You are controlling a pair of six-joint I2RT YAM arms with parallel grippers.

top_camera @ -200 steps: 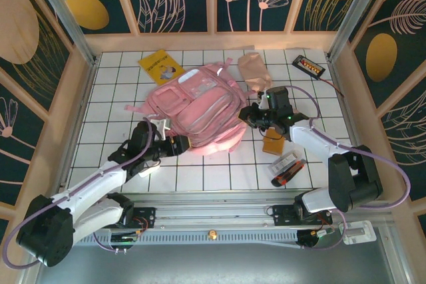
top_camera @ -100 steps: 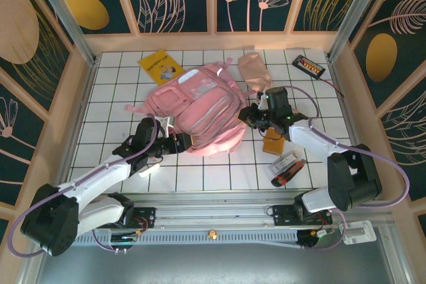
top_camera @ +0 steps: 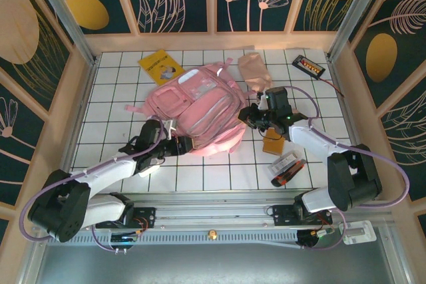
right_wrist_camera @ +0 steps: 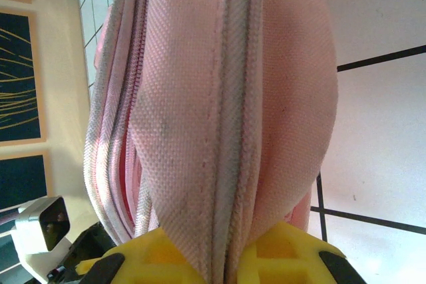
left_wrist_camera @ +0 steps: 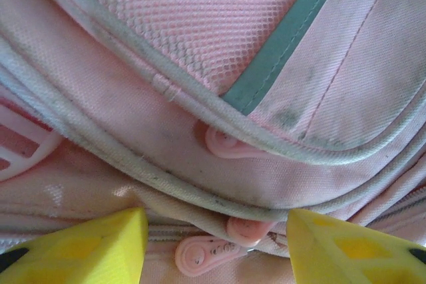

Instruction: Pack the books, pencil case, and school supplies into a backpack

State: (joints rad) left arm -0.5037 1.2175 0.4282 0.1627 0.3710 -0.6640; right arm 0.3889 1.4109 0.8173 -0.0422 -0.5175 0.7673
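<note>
At centre frame, my right gripper (top_camera: 253, 116) clamps the right edge of the backpack (top_camera: 200, 104); my left gripper (top_camera: 182, 144), jaws parted and empty, faces its lower-left seam.

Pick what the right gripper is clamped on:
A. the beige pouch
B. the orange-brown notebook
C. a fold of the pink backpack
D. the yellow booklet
C: in the right wrist view, the right gripper is pinched shut on a seamed fold of the backpack, with pink fabric rising straight out from between its yellow tips.
</note>
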